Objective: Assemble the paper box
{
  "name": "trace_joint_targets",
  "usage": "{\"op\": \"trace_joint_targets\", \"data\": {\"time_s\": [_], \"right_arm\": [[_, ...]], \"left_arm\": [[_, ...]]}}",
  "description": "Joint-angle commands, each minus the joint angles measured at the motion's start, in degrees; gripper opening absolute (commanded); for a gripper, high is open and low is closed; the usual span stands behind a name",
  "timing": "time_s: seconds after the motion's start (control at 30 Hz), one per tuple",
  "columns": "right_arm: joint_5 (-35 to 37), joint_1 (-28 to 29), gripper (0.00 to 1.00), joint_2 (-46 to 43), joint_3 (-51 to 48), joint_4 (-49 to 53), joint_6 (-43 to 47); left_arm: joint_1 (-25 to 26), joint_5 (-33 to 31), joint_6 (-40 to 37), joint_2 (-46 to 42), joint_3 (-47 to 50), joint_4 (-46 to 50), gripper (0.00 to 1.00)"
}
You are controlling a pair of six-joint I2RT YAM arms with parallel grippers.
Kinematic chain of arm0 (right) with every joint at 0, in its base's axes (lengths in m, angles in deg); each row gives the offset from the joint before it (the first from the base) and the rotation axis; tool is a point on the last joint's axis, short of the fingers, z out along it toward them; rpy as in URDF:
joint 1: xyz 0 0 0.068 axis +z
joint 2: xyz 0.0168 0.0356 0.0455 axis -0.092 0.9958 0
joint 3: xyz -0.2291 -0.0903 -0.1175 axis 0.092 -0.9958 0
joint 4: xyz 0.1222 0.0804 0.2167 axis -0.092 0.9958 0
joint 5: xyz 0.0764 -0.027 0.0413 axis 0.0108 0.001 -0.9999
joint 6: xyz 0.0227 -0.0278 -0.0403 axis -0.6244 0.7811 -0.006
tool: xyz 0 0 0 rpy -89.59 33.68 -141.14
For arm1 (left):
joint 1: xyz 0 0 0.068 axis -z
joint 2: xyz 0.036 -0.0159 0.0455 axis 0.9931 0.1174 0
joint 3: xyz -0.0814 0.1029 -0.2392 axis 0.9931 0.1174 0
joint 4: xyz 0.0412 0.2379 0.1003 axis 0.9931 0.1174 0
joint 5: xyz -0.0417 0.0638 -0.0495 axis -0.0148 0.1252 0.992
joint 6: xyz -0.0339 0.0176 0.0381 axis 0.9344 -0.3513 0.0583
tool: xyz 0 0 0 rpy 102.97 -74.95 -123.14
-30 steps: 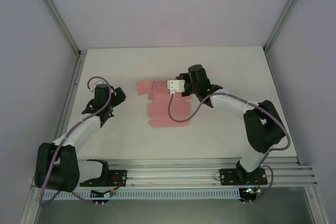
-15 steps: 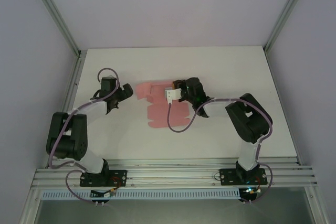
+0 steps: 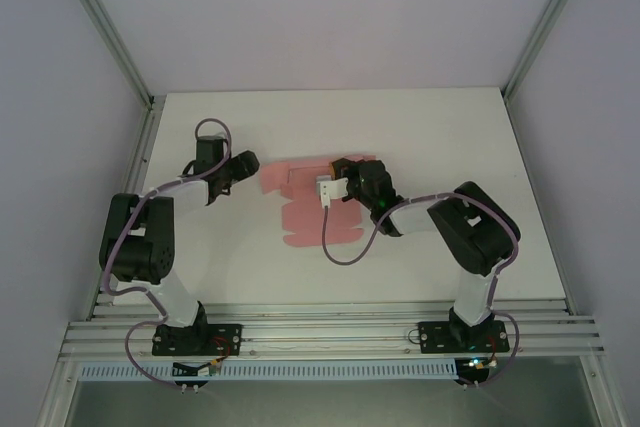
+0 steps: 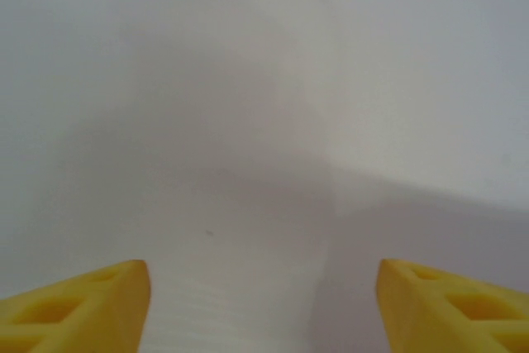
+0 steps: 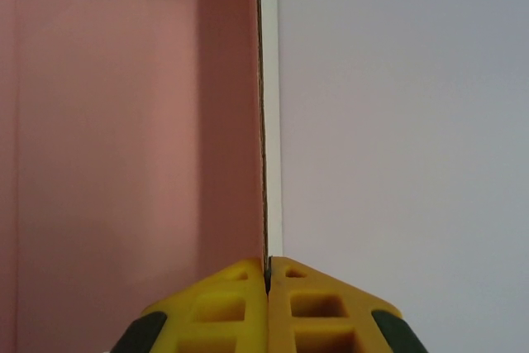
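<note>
Now that the left gripper (image 3: 245, 163) has neared the paper box (image 3: 310, 219), its fingers stand apart. The right gripper (image 5: 269, 277) stays clamped on the box's wall.

The pink die-cut card paper box (image 3: 312, 219) lies around the middle of the white table (image 3: 450, 137). The left gripper (image 3: 247, 162) sits just left of its far-left flap, jaws apart over bare table. The right gripper (image 5: 268, 272) is at its far-right part, jaws closed on an upright panel edge.
</note>
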Motion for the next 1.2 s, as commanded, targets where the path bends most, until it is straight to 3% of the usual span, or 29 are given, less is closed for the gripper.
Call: {"op": "trace_joint_targets", "data": {"time_s": [0.0,0.13,0.33,0.53,0.7,0.93,1.17], "right_arm": [[1.23,0.65,0.00,0.67,-0.97,-3.11,-1.47],[1.43,0.87,0.00,0.82,-1.37,-3.41,-1.46],[2.05,1.35,0.00,0.68,-2.56,-3.11,-1.60],[2.92,1.32,0.00,0.17,-2.57,-2.81,-1.57],[2.77,1.36,0.00,0.14,-2.66,-2.19,-1.57],[2.48,1.35,0.00,0.03,-3.00,-2.46,-1.69],[2.72,1.34,0.00,-0.66,-3.78,-3.72,-1.24]], "left_arm": [[-0.04,11.75,-0.52,-0.23,2.35,-4.66,0.61],[1.60,16.09,-1.09,-1.28,6.41,-9.11,0.51],[3.77,25.53,0.53,-2.57,13.39,-23.75,0.49],[6.08,25.75,-1.18,-2.56,13.95,-22.64,0.40],[9.33,28.03,-5.14,-3.09,14.87,-25.69,0.40],[13.62,23.15,-11.20,-2.74,12.68,-22.30,0.39],[17.62,8.88,-13.71,-3.10,14.36,-22.66,0.46]]}}
